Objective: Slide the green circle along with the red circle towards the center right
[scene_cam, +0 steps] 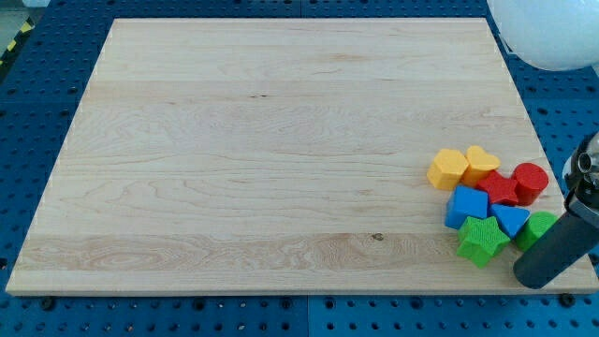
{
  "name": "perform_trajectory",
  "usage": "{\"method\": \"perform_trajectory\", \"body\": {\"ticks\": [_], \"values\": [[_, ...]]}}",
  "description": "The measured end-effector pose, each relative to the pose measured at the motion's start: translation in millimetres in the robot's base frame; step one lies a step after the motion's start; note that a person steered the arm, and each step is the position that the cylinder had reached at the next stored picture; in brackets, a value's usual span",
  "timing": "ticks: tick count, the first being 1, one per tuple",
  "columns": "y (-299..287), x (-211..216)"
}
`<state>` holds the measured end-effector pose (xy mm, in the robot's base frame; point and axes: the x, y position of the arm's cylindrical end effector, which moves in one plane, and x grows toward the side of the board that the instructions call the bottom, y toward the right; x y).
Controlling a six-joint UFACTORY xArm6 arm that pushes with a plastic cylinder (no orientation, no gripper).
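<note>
All the blocks huddle at the view's lower right of the table (281,159). The yellow hexagon (447,168) touches the yellow heart (481,162) on its right. Below them sit the red block (499,188) and red circle (531,182). Lower still are the blue cube (467,207), blue triangle (511,219), green star (482,241) and green circle (539,227). My tip (535,272) rests just below the green circle.

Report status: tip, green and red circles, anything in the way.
My tip at cluster's lower right, beside green circle. Red circle above. Both already near right edge; other blocks packed on their left.

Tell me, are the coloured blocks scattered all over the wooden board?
No: every block, from the yellow ones to the green star, is bunched together by the board's right edge.
</note>
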<state>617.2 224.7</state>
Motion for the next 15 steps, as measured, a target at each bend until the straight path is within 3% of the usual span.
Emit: {"method": "perform_trajectory", "body": {"ticks": [6,8,12,15], "values": [[26.8,-7.2],[19.0,-47.5],[38.8,-60.4],[42.4,-111.8]]}}
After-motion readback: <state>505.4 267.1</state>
